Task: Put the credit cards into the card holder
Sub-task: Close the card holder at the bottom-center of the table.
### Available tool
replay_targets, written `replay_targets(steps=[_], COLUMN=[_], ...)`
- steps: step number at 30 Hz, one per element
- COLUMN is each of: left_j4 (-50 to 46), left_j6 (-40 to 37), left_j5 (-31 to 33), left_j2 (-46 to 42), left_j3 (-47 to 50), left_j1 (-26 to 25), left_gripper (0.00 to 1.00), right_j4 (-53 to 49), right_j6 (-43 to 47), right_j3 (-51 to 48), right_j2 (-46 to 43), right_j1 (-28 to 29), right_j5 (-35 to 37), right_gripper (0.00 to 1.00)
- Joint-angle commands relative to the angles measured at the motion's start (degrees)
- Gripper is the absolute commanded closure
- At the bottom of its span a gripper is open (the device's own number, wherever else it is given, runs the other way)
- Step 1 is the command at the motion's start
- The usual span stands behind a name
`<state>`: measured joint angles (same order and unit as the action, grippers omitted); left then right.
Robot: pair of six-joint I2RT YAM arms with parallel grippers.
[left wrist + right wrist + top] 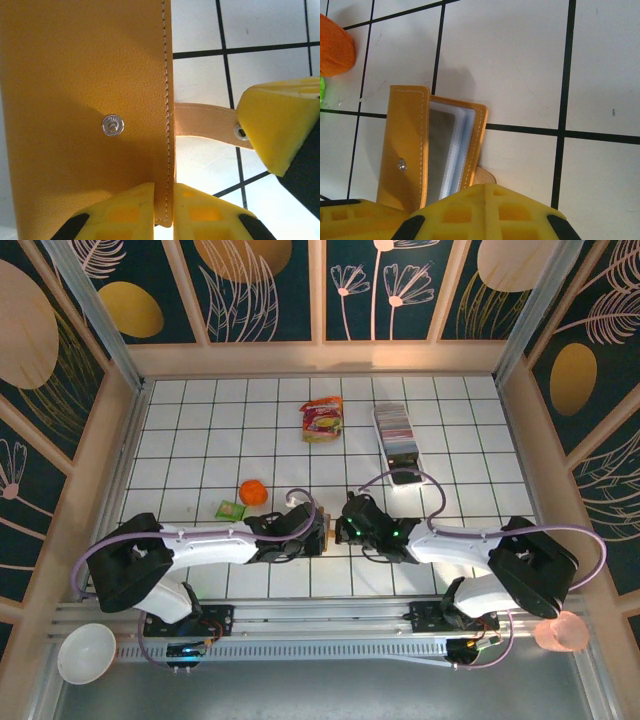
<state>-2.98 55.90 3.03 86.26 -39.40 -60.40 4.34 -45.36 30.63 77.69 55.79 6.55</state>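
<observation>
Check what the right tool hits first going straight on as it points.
The card holder: its clasp tab sits at the right tool's tips, seemingly pinched, so it would likely push into the half-open body.

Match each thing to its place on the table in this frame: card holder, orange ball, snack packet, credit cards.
Things:
1. card holder
2. orange ball
3. snack packet
4. credit cards

Places:
A. far middle of the table
B. far right, stacked
C. near middle, partly open
D. left of centre

Pairs: 1-C, 2-D, 3-A, 4-B.
</observation>
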Motion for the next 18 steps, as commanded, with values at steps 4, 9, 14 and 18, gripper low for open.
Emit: replay_targets(steps=[4,9,14,18], left_j4=[7.54,11.66,11.93,9.82], left_j6=[4.12,4.13,3.39,3.08], left_j5=[0.19,-4.19,-5.58,-4.75], left_j2=[-2.05,-1.93,-4.48,-8.63], left_j3=[6.64,7.34,6.79,6.61], left_j1=[1.12,1.40,1.87,3.07], left_gripper=[0.83,0.77,0.67,0.68], right_j4=[-0.81,-1.62,-3.87,-5.01], right_j6=[-0.27,0.11,0.22,0.44], right_j3=[0.19,1.62,2.41,2.81], right_j2=[-0.64,0.48,-0.42,-0.90], right_j1=[-0.42,-0.22,-0.24,-0.42], right_j5=[0.86,0.39,1.74,2.40], right_gripper=[1.00,1.00,1.00,1.00])
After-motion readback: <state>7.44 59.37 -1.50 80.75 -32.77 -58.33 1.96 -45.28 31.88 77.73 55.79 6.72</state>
